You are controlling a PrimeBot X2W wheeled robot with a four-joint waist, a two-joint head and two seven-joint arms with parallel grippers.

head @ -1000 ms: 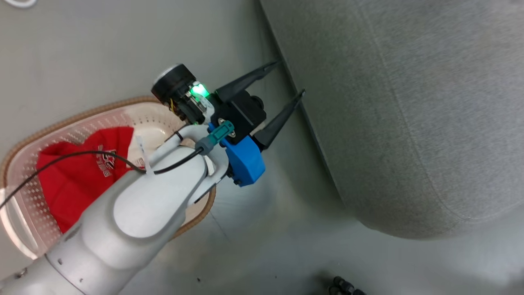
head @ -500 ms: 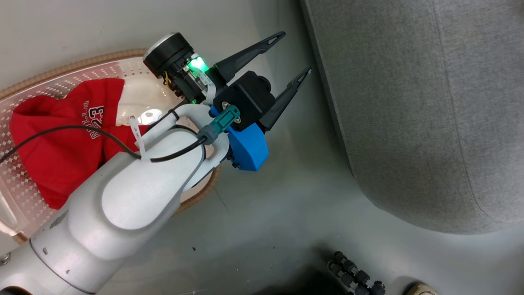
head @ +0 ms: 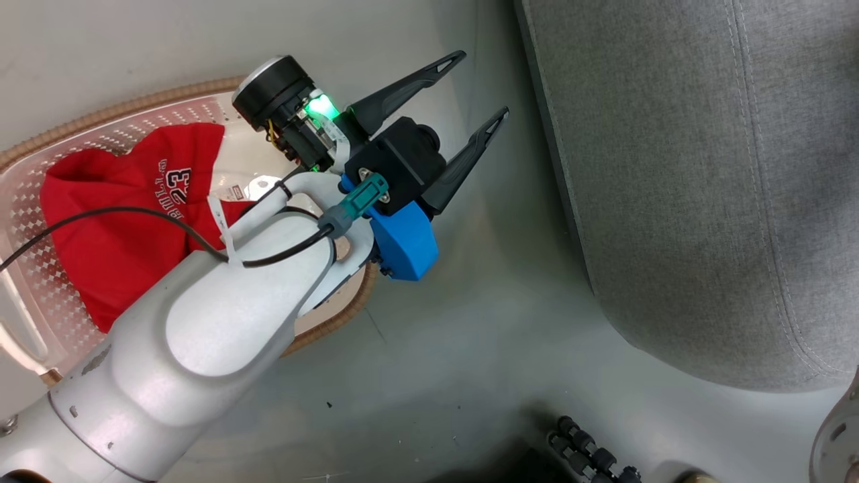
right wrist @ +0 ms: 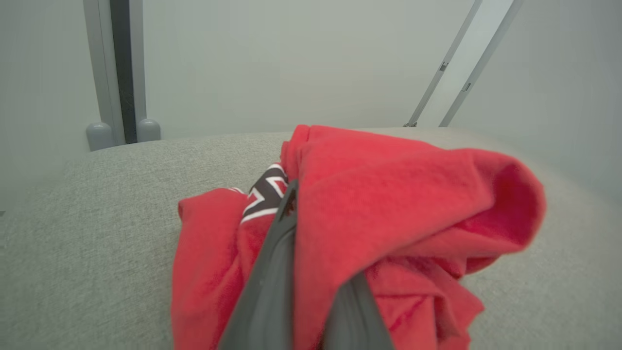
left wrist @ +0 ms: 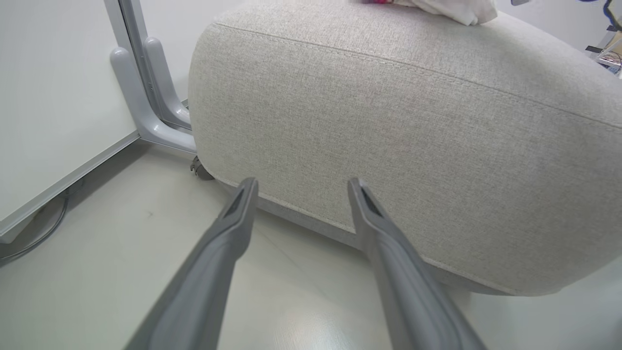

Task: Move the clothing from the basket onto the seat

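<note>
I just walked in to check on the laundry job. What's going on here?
The robot is moving red jerseys from the basket to the grey seat. Its right end effector is shut on one red jersey over the seat. A second red jersey lies in the basket on the floor. The left end effector is open and empty, between basket and seat, pointing at the seat's side.

A grey post (left wrist: 130, 48) stands on the pale floor (left wrist: 121, 272). Left of the post is a white panel (left wrist: 53, 97). Right of its foot is a small dark caster (left wrist: 198, 168), and far right a crumpled white cloth (left wrist: 452, 7).
</note>
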